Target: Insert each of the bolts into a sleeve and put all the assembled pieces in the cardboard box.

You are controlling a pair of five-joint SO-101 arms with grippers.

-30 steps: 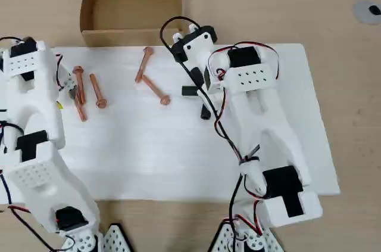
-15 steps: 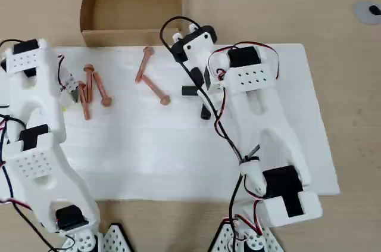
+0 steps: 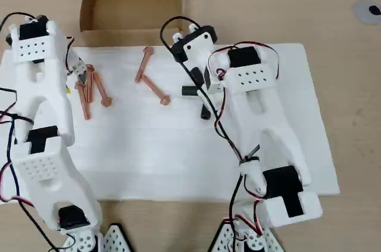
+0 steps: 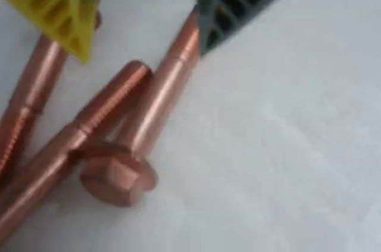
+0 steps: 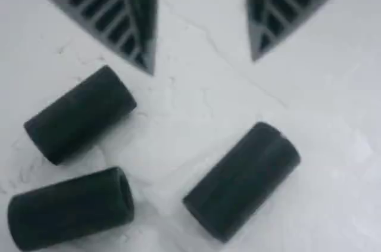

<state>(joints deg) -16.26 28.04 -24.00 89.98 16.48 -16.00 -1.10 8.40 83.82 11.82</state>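
Note:
Three copper bolts (image 3: 89,88) lie bunched at the mat's left, and two more bolts (image 3: 150,77) lie nearer the middle. My left gripper (image 3: 80,77) is low over the bunch. It stands open (image 4: 143,52), its yellow finger and dark finger straddling a hex-head bolt (image 4: 149,115) and a second bolt (image 4: 89,122). Black sleeves (image 3: 190,90) lie beside my right gripper (image 3: 199,88). That gripper (image 5: 202,61) is open just above three sleeves (image 5: 241,180), gripping nothing. The cardboard box (image 3: 131,31) stands open behind the mat.
A white foam mat (image 3: 149,145) covers the table's middle, with bare room toward its front. The box's front wall rises close behind the left gripper. Wires loop over the right arm (image 3: 262,103). A grey disc (image 3: 368,11) sits at the far right.
The left arm stretched farther toward the box and its gripper came onto the bolt bunch, which shifted slightly right and closed up. The right arm kept still.

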